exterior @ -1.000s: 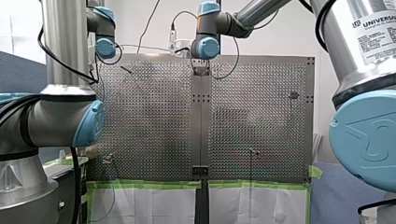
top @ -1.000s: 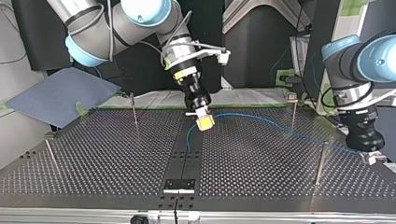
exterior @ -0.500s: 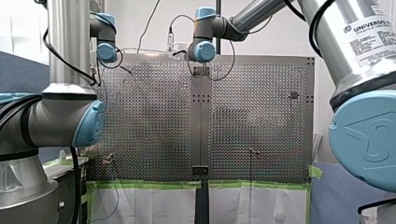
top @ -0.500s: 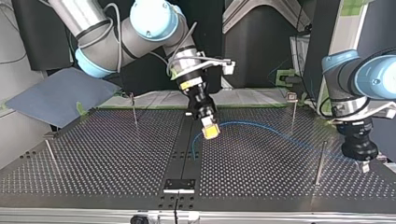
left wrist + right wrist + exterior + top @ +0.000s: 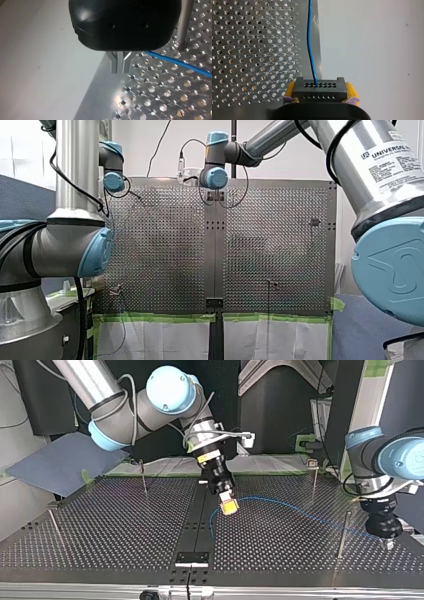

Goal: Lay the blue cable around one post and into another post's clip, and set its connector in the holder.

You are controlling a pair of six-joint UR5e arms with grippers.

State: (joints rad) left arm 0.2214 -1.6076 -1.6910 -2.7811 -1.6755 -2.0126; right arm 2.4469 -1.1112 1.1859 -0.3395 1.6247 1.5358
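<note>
Nothing is routed yet, I judge: my right gripper (image 5: 320,91) pinches the thin blue cable (image 5: 310,45) by its black block connector (image 5: 319,87), while my left gripper (image 5: 119,67) is closed on the cable.

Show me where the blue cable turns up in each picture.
Front view: I cannot make it out.
Top view: blue cable arcs from my right gripper towards my left gripper.
Left wrist view: lies beside a post.
Right wrist view: runs ahead from the connector.
Shared landmark: the perforated table.
</note>
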